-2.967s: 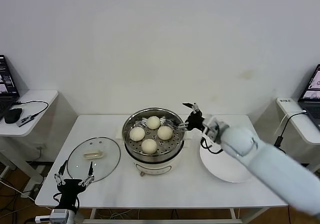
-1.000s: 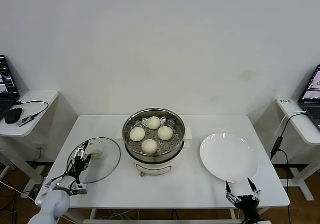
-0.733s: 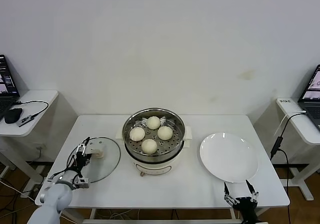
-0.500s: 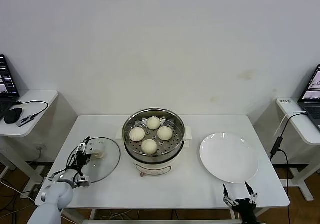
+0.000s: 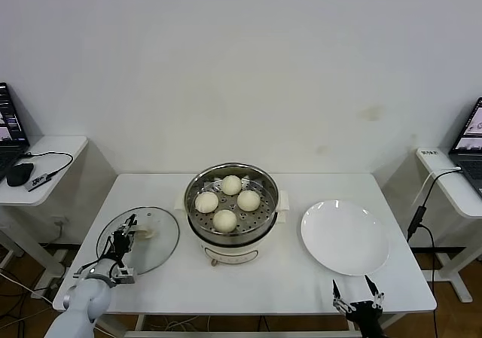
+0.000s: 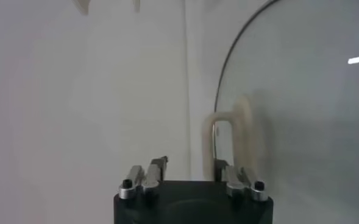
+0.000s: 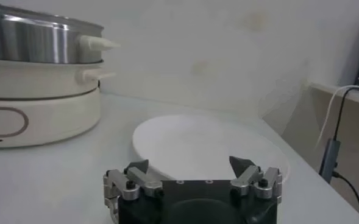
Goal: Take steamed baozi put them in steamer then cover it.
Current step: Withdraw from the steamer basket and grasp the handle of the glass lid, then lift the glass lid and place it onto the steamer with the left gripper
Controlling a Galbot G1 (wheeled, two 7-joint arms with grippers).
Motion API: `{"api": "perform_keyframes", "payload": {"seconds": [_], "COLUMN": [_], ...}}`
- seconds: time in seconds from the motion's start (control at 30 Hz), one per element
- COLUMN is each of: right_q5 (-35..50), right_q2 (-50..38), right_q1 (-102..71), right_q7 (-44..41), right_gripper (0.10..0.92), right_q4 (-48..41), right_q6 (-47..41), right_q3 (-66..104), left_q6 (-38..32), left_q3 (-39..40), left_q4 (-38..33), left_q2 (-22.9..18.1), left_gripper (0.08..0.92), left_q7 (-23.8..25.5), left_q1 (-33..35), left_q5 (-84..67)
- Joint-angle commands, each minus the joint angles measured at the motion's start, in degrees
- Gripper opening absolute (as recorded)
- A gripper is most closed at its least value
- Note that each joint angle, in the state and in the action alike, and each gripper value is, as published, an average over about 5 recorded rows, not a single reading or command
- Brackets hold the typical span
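Now, cover: the glass cover [image 5: 138, 238] lies on the table [image 5: 248, 285], left of the steamer, with its beige bar handle [image 6: 230, 131] at the left gripper.
Left gripper: the left gripper [image 5: 124, 236] sits low over the lid; a second ago its fingers stood wide around the handle, and they have since drawn in on it. From the wrist view the bar runs straight down between the finger bases, so I read the grip as taken or very nearly so. The head view is too small to confirm contact.
Lid position: compared with half a second back, the lid looks nudged slightly leftward, which fits a squeeze on the handle.
Baozi: all four steamed baozi [image 5: 225, 220] rest in the steamer [image 5: 230, 181], which stands open on its cream pot body in the middle of the table.
Plate: the white plate [image 5: 345, 236] to the right holds nothing.
Right gripper: the right gripper [image 5: 358, 306] has pulled away from the steamer since three seconds ago and is parked at the table's near right edge, fingers spread and holding nothing.
Task meaning: loading looks finished; only the covering remains.
Next move, as a guess: lift the lid level, carry it right, and lower it squarely so the rim seats on the basket.
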Motion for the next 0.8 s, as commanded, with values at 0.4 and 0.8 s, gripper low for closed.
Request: {"api": "perform_keyframes", "payload": {"seconds": [0.4, 0.8], "right_q5": [-0.7, -1.0], "right_q2": [-0.4, -1.7], "right_q1": [-0.1, 0.8], "right_q7": [0.1, -0.2], "right_gripper": [0.823, 0.823], "right_q4": [0.3, -0.4], "right_q6": [0.2, 0.2], "right_q3": [-1.2, -2.8], "left_q6": [-1.3, 1.8], "left_q3": [-7.5, -14.7], "left_q4": [-13.4, -31.8], "left_q2": [2.7, 10.7], "left_gripper": [0.139, 0.139], "left_q7": [-3.4, 5.6], "left_q1": [7.2, 15.6], "left_q5": [-1.5, -8.9]}}
